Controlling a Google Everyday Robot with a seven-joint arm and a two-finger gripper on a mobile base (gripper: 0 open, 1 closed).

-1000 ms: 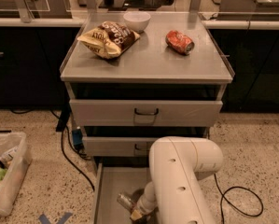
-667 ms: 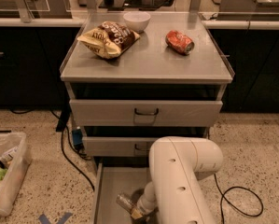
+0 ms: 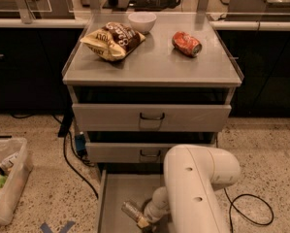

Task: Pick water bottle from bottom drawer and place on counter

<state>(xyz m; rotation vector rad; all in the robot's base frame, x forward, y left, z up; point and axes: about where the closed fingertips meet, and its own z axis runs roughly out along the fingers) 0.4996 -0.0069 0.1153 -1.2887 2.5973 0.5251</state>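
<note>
The bottom drawer point(image 3: 116, 198) is pulled open at the foot of the cabinet, its grey floor showing. The water bottle point(image 3: 132, 211) lies tilted on that floor near the front, with my gripper's pale finger at its end. My gripper point(image 3: 147, 221) is down inside the drawer right at the bottle's near end, mostly hidden behind my large white arm point(image 3: 195, 188). The counter point(image 3: 154, 64) is the grey steel top of the cabinet, above.
On the counter lie a chip bag point(image 3: 113, 40), a white bowl point(image 3: 142, 21) and a crushed red can point(image 3: 186, 43). The two upper drawers point(image 3: 152, 116) stand slightly open. A bin of trash point(image 3: 4, 183) is at the left and a black cable point(image 3: 253, 212) lies at the right.
</note>
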